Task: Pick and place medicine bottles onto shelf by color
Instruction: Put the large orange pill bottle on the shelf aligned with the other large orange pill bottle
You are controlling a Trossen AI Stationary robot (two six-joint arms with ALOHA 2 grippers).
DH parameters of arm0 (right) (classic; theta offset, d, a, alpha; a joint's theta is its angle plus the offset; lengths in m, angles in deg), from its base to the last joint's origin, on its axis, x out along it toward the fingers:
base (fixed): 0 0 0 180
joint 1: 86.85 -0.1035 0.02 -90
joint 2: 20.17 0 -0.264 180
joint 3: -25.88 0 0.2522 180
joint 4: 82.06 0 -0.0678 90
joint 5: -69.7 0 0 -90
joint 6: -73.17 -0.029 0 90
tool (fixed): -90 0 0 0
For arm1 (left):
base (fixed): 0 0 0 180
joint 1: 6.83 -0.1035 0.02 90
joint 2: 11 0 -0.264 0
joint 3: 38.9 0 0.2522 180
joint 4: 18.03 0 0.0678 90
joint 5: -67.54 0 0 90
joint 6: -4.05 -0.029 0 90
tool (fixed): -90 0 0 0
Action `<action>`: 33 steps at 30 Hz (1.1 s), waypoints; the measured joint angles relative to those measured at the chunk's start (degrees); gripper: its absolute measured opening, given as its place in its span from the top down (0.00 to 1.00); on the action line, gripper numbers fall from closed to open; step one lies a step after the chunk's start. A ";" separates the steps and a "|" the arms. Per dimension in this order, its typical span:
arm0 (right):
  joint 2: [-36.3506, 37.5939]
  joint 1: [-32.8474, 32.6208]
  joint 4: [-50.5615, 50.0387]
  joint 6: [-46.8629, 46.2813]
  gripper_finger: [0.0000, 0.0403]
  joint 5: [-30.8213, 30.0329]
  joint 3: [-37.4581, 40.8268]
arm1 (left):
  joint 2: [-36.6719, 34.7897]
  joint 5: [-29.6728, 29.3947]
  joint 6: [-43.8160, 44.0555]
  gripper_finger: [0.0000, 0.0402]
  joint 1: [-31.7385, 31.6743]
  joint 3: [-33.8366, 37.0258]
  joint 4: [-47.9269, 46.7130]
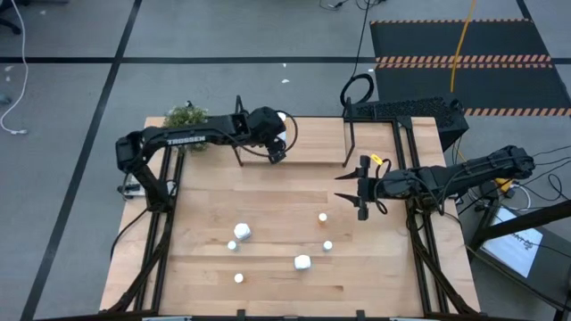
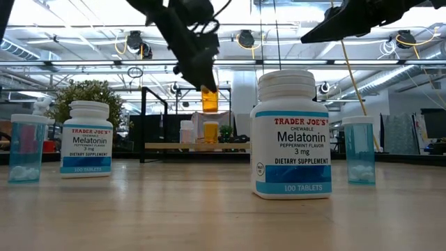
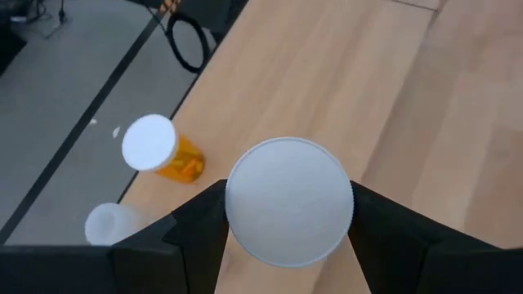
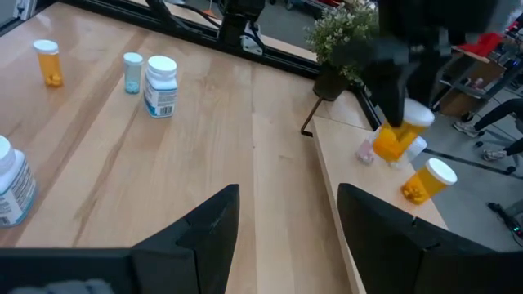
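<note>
My left gripper (image 1: pixel 277 147) hangs over the left part of the shelf (image 1: pixel 312 143), shut on an orange medicine bottle (image 2: pixel 209 100) with a white cap (image 3: pixel 288 200). On the shelf board below stand another orange bottle (image 3: pixel 163 151) and a pale one (image 3: pixel 110 222), both on their bases. My right gripper (image 1: pixel 360 192) is open with nothing in it, above the table's right middle. Several more bottles stand on the table: white ones (image 2: pixel 293 136) (image 2: pixel 87 139), pale blue ones (image 2: pixel 359 150) (image 2: pixel 26 148) and an orange one (image 4: pixel 47 63). My left gripper pinches the orange bottle at its cap end (image 3: pixel 235 204) between its two fingers, one on either side. The fingers (image 2: pixel 198 70) slant down from the table's left side. The bottle's orange body (image 4: pixel 389 143) hangs tilted below them, clear of the shelf board.
A potted plant (image 1: pixel 186 117) stands off the shelf's left end. Thin black frames (image 1: pixel 346 143) rise at the shelf's ends. A black box stands behind the table's far right corner. Bare wood lies between the shelf and the loose bottles.
</note>
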 joint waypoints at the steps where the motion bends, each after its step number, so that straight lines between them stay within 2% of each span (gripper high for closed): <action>1: 0.00 0.00 0.03 0.01 0.50 0.00 0.00 | 0.53 -0.01 0.03 0.43 -0.33 0.00 0.74; 13: 0.00 -0.02 -0.73 -0.35 0.50 0.02 0.00 | 5.52 -0.08 1.98 0.43 -2.18 0.00 4.83; 33: 0.00 -0.07 -1.79 -1.98 0.50 0.07 0.00 | 9.70 -1.06 4.88 0.43 -3.61 0.07 5.33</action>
